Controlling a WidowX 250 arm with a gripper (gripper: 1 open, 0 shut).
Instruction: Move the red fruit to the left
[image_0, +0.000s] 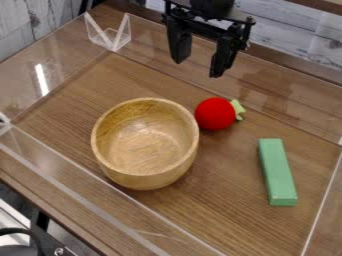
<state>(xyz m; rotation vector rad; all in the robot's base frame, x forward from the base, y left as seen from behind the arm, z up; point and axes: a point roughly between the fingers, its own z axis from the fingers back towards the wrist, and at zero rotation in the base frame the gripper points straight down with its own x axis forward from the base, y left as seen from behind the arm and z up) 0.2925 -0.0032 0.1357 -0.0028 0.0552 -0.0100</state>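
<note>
The red fruit (217, 113) is small, round and matte, with a green leafy top pointing right. It rests on the wooden table just right of the wooden bowl (144, 143). My gripper (199, 53) hangs above and behind the fruit, well clear of it. Its two black fingers (178, 45) point down and stand apart, open, with nothing between them.
A flat green rectangular block (277, 170) lies to the right of the fruit. Clear acrylic walls (40, 75) fence the wooden table (94, 85) on the left, front and right. A clear folded stand (107, 33) sits at the back left.
</note>
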